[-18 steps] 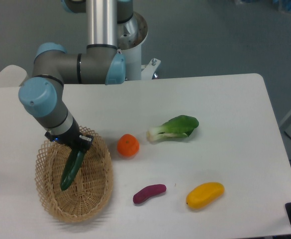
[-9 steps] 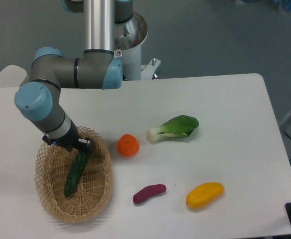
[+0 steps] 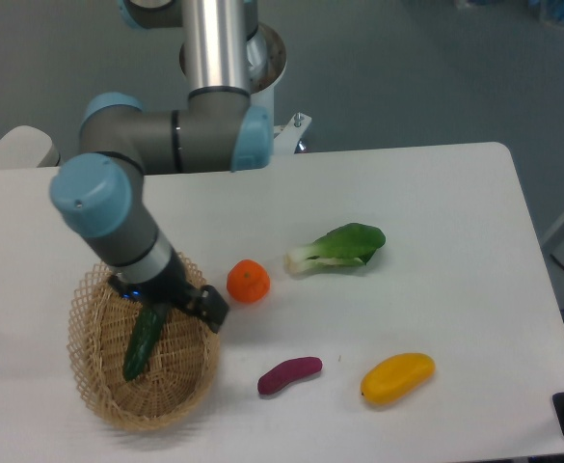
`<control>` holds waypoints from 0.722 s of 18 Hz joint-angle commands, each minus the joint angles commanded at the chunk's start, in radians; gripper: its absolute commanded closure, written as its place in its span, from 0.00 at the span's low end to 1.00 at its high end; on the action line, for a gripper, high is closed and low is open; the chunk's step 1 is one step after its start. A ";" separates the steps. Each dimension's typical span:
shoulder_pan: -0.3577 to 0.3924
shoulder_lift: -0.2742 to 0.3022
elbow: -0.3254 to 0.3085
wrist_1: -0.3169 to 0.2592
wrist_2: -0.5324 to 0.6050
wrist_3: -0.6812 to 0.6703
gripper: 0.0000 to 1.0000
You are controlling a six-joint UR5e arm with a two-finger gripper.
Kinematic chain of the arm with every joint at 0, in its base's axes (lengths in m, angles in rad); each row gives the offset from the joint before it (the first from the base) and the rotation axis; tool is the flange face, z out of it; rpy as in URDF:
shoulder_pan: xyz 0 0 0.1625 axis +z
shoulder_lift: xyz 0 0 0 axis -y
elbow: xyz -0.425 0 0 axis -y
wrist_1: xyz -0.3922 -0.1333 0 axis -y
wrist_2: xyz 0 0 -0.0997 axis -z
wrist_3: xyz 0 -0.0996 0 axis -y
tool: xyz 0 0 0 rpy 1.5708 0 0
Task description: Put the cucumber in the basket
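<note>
Near the front left corner of the white bench (image 3: 436,212) we see the oval, open-weave wicker basket in light tan straw (image 3: 180,400), and inside it lies the long, slim, dark green glossy cucumber (image 3: 144,341), running lengthwise on the woven floor with its upper end under the arm's wrist. The black end effector (image 3: 171,307) sits low over the basket's far right rim, right at the cucumber's upper end — its fingers are open and the cucumber is released. Just beside the basket's far right rim rests a round orange fruit (image 3: 248,282). Further toward the middle of the bench lies a leafy green bok choy with a white stalk (image 3: 337,248). Nearer the front edge we find a small purple sweet potato (image 3: 289,375) and, to its right, a smooth yellow mango (image 3: 397,377) — the two apart.
</note>
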 joint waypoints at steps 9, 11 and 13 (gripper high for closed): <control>0.178 0.078 -0.012 -0.017 -0.077 0.541 0.00; 0.210 0.080 -0.014 -0.017 -0.077 0.657 0.00; 0.242 0.095 -0.023 -0.024 -0.087 0.752 0.00</control>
